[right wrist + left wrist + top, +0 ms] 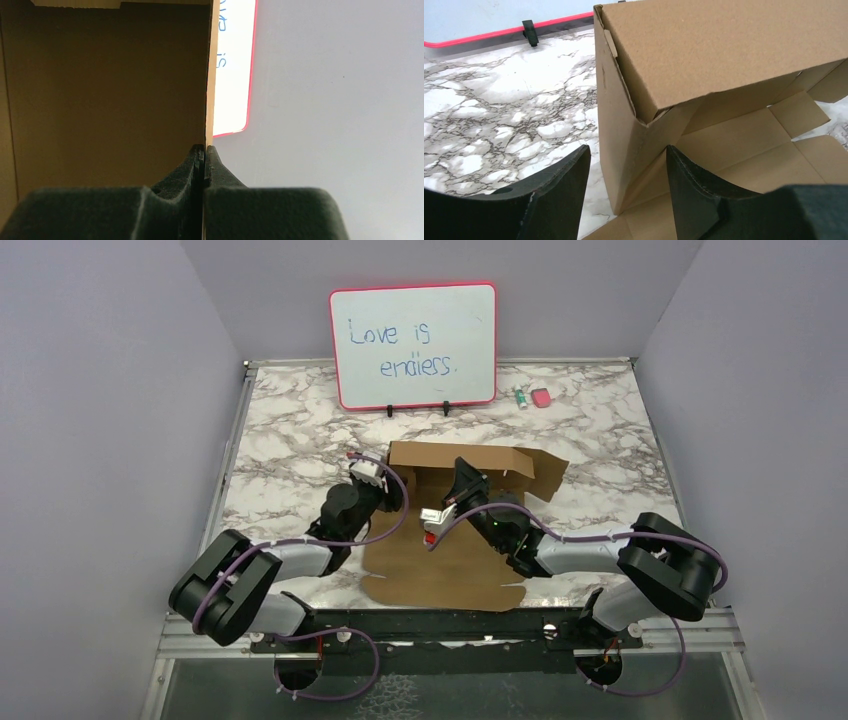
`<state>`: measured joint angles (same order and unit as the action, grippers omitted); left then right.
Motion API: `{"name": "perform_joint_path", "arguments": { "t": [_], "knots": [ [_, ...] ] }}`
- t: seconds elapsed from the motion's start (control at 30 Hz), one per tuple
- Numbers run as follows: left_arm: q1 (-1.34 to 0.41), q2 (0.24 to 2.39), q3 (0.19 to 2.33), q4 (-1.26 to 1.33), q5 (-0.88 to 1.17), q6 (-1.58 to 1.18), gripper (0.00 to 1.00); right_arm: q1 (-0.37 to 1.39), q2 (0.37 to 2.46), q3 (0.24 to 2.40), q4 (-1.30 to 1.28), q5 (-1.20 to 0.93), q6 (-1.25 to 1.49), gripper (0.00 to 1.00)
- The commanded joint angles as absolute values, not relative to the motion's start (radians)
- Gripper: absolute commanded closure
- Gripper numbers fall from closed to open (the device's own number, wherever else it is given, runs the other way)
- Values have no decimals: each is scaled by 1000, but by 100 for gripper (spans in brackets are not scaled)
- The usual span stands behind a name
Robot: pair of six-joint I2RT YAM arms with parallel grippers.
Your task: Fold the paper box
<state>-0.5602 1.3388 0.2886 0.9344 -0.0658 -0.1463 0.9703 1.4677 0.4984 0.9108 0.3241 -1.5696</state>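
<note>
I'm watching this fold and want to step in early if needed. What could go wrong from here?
1. The right gripper pinches only the thin edge of a raised panel of the paper box. A pull could slip it off or crease the panel.
2. The left gripper is open astride the box's left corner. Closing there might buckle that wall.
</note>
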Motion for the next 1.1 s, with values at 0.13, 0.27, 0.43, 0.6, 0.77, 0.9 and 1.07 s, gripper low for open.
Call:
{"name": "perform_joint_path", "arguments": {
  "t": [0.13, 0.27, 0.43, 0.6, 0.77, 0.9, 1.07],
  "knots": [
    [-630, 1426, 333, 1072, -213, -209, 45, 1004, 1472, 494, 839, 273, -1526, 96],
    [-667, 1440, 333, 1100, -312, -235, 46, 1009, 1475, 497, 840, 273, -1517, 96],
    [-704, 1450, 339, 1101, -467, -275, 48, 1009, 1481, 506, 842, 281, -1509, 96],
    [-730, 1478, 349, 1101, -585, -313, 50, 1009, 1484, 517, 848, 285, -1507, 96],
    [-740, 1496, 371, 1098, -660, -356, 57, 1011, 1458, 525, 815, 270, -1487, 96],
    [-746, 1508, 405, 1097, -698, -398, 63, 1012, 1441, 542, 766, 248, -1459, 96],
    [-768, 1549, 451, 1092, -754, -398, 63, 1013, 1439, 556, 750, 237, -1440, 96]
  ]
}}
